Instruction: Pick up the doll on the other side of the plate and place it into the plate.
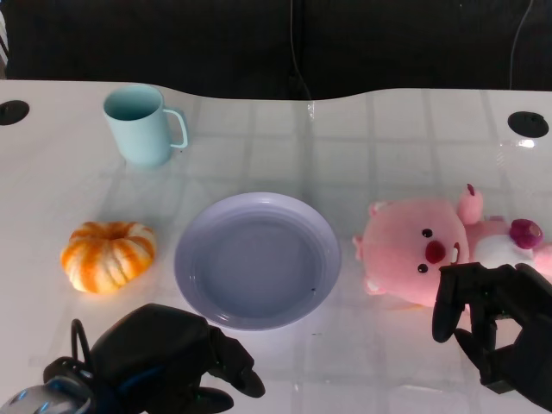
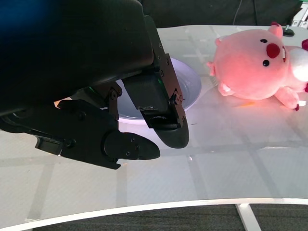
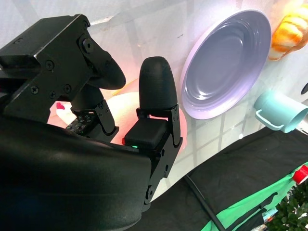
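A lavender plate (image 1: 257,259) sits in the middle of the white table (image 1: 388,138), and its shallow bowl holds nothing but a glossy reflection. Off to its right, close to the rim but not touching it, a pink doll (image 1: 429,250) lies on the tabletop, a plush animal with a red nose, small black eyes and a white belly, its head turned toward the plate. The right hand (image 1: 493,323) hovers at the doll's near side with its black fingers (image 1: 448,302) apart and curved downward, the tips just above or against the plush; from the head view I cannot tell whether they touch it, and nothing is gripped. The right wrist view shows those fingers spread with pink fabric glowing between them. The left hand (image 1: 164,354) hovers low at the near edge of the table, just in front of the plate, its fingers loosely curled and apart, holding nothing. On the far left side stands a pale blue mug (image 1: 142,125), upright with its handle pointing right; what little of its inside shows looks bare. Between the mug and the left hand, just left of the plate, sits a small orange-and-white pumpkin (image 1: 109,255), apart from the plate's rim.
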Controlling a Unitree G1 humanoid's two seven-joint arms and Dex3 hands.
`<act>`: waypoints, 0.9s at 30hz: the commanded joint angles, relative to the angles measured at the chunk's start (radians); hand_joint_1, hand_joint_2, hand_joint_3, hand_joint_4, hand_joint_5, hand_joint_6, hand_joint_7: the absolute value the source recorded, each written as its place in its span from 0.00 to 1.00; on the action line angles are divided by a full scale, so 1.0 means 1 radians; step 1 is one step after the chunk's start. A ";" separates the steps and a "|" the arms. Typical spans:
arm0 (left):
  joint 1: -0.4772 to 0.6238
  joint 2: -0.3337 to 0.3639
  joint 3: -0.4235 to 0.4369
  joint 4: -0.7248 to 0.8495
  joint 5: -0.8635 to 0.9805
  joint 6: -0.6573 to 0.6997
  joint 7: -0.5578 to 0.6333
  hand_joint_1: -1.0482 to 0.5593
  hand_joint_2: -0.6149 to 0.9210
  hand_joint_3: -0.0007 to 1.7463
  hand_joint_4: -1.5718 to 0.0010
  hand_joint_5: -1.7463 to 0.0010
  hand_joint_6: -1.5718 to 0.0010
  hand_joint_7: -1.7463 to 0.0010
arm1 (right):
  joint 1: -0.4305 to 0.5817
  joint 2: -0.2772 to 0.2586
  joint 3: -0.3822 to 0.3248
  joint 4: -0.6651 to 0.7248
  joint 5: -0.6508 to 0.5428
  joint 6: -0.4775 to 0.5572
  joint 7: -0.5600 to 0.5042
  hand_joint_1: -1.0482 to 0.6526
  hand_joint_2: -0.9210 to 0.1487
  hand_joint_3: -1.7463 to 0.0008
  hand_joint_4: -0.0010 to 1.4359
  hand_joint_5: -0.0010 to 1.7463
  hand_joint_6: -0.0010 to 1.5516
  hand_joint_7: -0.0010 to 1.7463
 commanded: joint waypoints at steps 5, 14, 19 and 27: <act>0.001 0.017 0.004 0.005 0.002 -0.019 0.006 0.50 1.00 0.14 0.49 0.32 0.30 1.00 | -0.009 -0.017 -0.015 0.000 0.005 0.004 0.001 0.64 0.49 0.24 0.58 1.00 0.51 0.83; -0.003 0.013 0.002 -0.002 0.004 -0.003 -0.007 0.50 1.00 0.14 0.50 0.33 0.31 1.00 | -0.011 -0.020 -0.016 0.000 0.003 -0.004 -0.002 0.65 0.49 0.26 0.58 1.00 0.51 0.82; -0.004 0.013 0.000 -0.003 0.005 0.000 -0.009 0.50 1.00 0.14 0.50 0.33 0.31 1.00 | -0.010 -0.022 -0.013 -0.004 -0.007 0.003 -0.002 0.64 0.51 0.24 0.58 1.00 0.51 0.82; -0.001 0.016 0.001 -0.005 0.002 -0.005 -0.008 0.50 1.00 0.14 0.49 0.33 0.31 1.00 | -0.009 -0.019 -0.014 0.007 0.003 -0.015 -0.005 0.64 0.50 0.25 0.58 1.00 0.51 0.82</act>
